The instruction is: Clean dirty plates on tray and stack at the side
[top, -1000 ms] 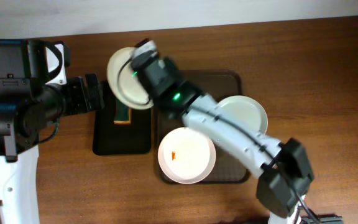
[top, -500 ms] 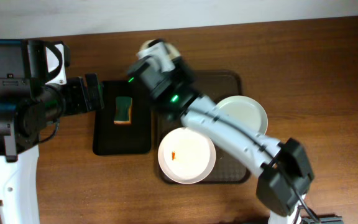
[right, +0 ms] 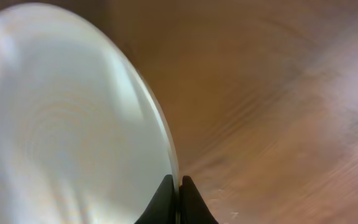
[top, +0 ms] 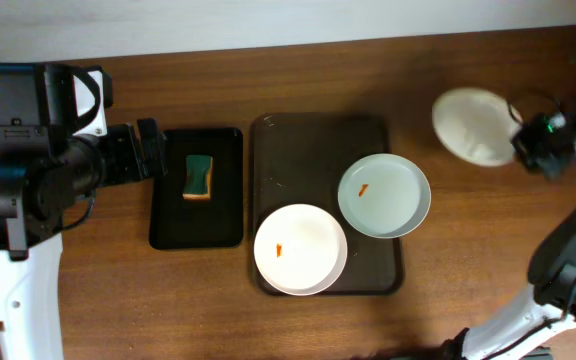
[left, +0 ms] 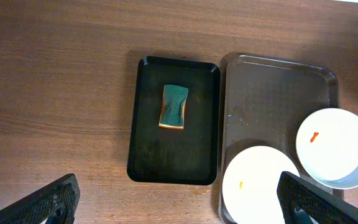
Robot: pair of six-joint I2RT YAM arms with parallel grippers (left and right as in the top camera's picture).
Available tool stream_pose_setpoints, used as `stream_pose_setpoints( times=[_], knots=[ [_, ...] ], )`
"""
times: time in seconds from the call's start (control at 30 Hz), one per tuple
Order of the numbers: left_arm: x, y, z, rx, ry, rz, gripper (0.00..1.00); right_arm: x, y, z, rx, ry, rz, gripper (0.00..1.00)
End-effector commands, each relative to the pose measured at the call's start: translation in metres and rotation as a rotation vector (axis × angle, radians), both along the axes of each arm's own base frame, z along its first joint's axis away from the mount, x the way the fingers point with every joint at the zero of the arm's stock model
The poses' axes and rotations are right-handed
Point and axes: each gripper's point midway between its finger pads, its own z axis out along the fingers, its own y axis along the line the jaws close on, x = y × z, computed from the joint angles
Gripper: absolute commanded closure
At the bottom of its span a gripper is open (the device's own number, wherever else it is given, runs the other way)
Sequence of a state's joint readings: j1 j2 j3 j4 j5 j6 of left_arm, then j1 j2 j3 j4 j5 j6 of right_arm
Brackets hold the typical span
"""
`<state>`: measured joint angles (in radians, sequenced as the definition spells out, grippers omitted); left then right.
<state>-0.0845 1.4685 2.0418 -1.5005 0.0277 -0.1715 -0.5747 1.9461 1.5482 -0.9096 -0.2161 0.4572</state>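
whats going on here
The right pincer grips a white plate by its rim, tilted over the table, off to the right of the brown tray. Two more plates lie on that tray, the near plate and the greenish plate, each with an orange smear left of its centre. The sponge lies on the black tray. The left pincer is open and holds nothing.

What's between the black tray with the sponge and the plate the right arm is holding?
In the overhead view: the brown tray, carrying a white smeared plate and a greenish one, then bare wooden table before the held plate.
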Motion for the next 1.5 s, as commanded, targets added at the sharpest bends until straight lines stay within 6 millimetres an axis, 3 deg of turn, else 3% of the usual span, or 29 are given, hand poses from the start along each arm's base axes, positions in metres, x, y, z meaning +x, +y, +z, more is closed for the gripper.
stream_pose_setpoints(
  times=[0.0,0.1,0.17,0.23,0.3,0.4,0.5,0.6,0.67,0.77,0.83,0.9,1.0,1.13,1.23,1.33,1.37,1.43,1.47],
  knots=[
    [0.001,-0.002,0.000,-0.001,0.000,-0.016,0.00,-0.044,-0.009,-0.048,0.106,0.088,-0.095,0.96],
    [0.001,-0.002,0.000,-0.001,0.000,-0.016,0.00,-0.072,-0.020,-0.062,0.046,0.192,-0.127,0.94],
    [0.001,-0.002,0.000,-0.001,0.000,-0.016,0.00,-0.070,-0.023,-0.055,0.016,0.176,-0.108,0.73],
    [0.001,-0.002,0.000,-0.001,0.000,-0.016,0.00,-0.058,-0.017,-0.034,-0.010,0.101,-0.023,0.66],
    [0.001,-0.002,0.000,-0.001,0.000,-0.016,0.00,-0.041,0.001,-0.002,-0.056,0.007,0.100,0.59],
    [0.001,-0.002,0.000,-0.001,0.000,-0.016,0.00,-0.012,0.074,0.041,-0.064,-0.115,0.337,0.48],
    [0.001,-0.002,0.000,-0.001,0.000,-0.016,0.00,-0.018,0.129,0.027,-0.057,-0.003,0.479,0.46],
    [0.001,-0.002,0.000,-0.001,0.000,-0.016,0.00,-0.043,0.164,-0.022,-0.107,0.191,0.606,0.47],
    [0.001,-0.002,0.000,-0.001,0.000,-0.016,0.00,-0.061,0.165,-0.050,-0.180,0.295,0.601,0.53],
    [0.001,-0.002,0.000,-0.001,0.000,-0.016,0.00,-0.071,0.166,-0.059,-0.163,0.321,0.569,0.73],
    [0.001,-0.002,0.000,-0.001,0.000,-0.016,0.00,-0.071,0.170,-0.063,-0.147,0.309,0.571,0.80],
    [0.001,-0.002,0.000,-0.001,0.000,-0.016,0.00,-0.062,0.175,-0.063,-0.135,0.265,0.576,0.89],
    [0.001,-0.002,0.000,-0.001,0.000,-0.016,0.00,-0.031,0.180,-0.051,-0.187,0.150,0.657,0.96],
    [0.001,-0.002,0.000,-0.001,0.000,-0.016,0.00,0.019,0.219,-0.030,-0.251,-0.065,0.814,0.96],
    [0.001,-0.002,0.000,-0.001,0.000,-0.016,0.00,0.038,0.250,-0.022,-0.311,-0.152,0.894,0.96],
    [0.001,-0.002,0.000,-0.001,0.000,-0.016,0.00,0.050,0.266,-0.023,-0.369,-0.192,0.923,0.96],
    [0.001,-0.002,0.000,-0.001,0.000,-0.016,0.00,0.053,0.269,-0.026,-0.370,-0.199,0.928,0.92],
    [0.001,-0.002,0.000,-0.001,0.000,-0.016,0.00,0.058,0.275,-0.034,-0.375,-0.207,0.949,0.59],
    [0.001,-0.002,0.000,-0.001,0.000,-0.016,0.00,0.058,0.275,-0.034,-0.377,-0.208,0.947,0.53]
  ],
)
